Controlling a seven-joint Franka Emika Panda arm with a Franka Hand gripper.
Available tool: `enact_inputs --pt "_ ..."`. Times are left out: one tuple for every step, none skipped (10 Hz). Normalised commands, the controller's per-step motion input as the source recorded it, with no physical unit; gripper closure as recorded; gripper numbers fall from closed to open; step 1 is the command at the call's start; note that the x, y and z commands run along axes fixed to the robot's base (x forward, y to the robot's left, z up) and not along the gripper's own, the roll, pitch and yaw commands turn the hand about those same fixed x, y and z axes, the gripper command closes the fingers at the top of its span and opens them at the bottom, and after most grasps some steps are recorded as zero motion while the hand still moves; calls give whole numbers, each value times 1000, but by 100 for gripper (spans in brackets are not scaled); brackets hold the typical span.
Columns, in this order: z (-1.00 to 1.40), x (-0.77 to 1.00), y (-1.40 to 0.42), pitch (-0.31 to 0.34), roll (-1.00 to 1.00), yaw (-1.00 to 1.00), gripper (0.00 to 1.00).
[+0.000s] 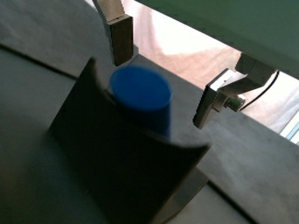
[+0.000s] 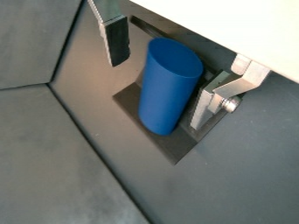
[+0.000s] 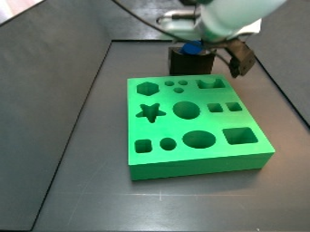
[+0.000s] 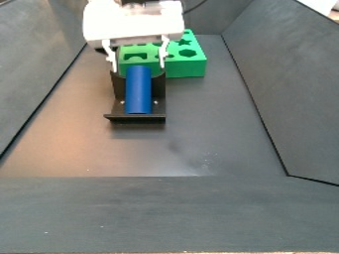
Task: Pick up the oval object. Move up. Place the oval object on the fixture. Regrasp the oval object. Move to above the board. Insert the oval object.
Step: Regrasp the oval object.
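Note:
The oval object, a blue peg point(image 1: 140, 86), rests on the dark fixture point(image 1: 117, 149) and leans in its notch; it also shows in a wrist view point(image 2: 166, 83) and in a side view point(image 4: 138, 87). My gripper point(image 1: 162, 92) is open and straddles the peg, with one silver finger point(image 2: 117, 39) clearly apart from it and the opposite finger point(image 2: 204, 107) close beside it. In a side view the gripper point(image 4: 137, 58) hangs over the peg's far end. The green board point(image 3: 194, 122) lies just in front of the fixture point(image 3: 188, 62); the fixture hides most of the peg there.
Dark sloping walls enclose the black floor point(image 4: 199, 149). The board point(image 4: 188, 55) sits directly behind the fixture point(image 4: 135, 114) in a side view. A cable runs from the wrist at the back point(image 3: 140, 18).

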Motion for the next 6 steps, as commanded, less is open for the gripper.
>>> enact_inputs --pt "-536 87 9 -56 77 -45 0" --pt "-400 78 11 -43 77 -45 0" --pt "-307 71 9 -31 74 -42 0" --pt "-193 30 5 -6 65 -51 0" --pt "-169 8 2 0 59 -46 0" --pt "-168 7 2 1 58 -41 0"
